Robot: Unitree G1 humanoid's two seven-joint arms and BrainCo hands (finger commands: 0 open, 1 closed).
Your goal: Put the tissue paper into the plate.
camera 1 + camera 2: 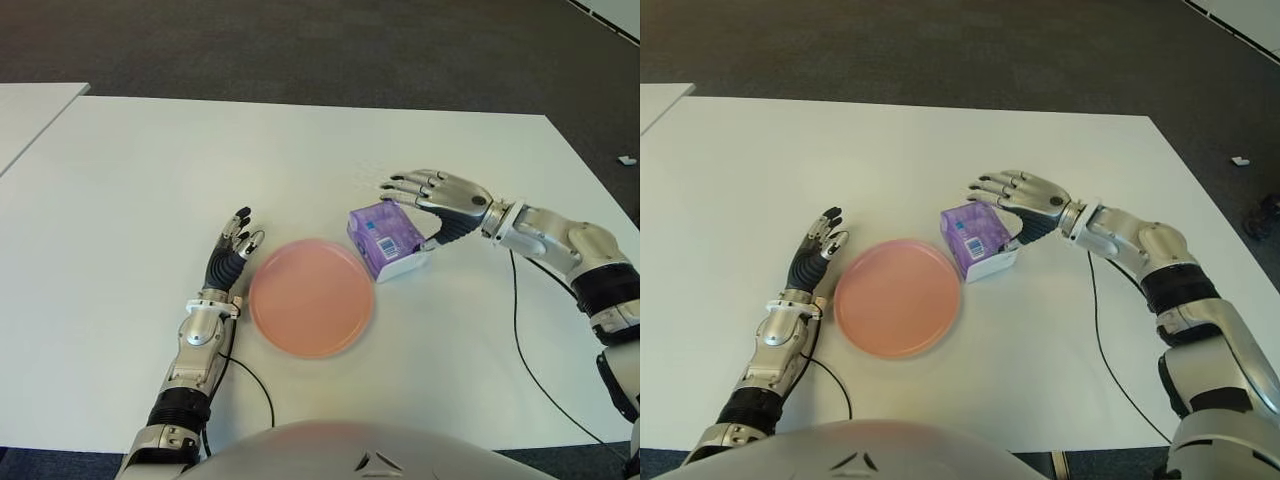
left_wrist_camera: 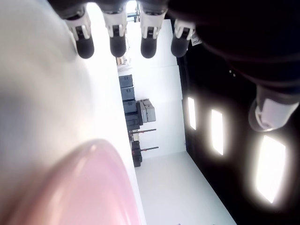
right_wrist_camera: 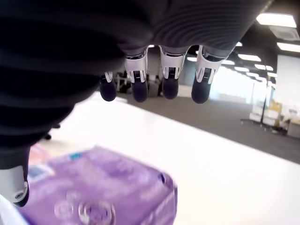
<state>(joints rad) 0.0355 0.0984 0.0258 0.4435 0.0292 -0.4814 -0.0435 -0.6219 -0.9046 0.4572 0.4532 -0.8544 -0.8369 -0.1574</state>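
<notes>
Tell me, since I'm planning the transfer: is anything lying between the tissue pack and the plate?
Nothing visible. The tissue pack sits right beside the pink plate, only bare table around them. The right hand hovers open over the pack.

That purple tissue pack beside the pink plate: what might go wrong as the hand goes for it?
The right hand is open over the tissue pack, not gripping; its fingers could close badly and let it slip. The pack sits close against the plate, so a nudge might shove the plate. The left hand, open left of the plate, doesn't steady it.
</notes>
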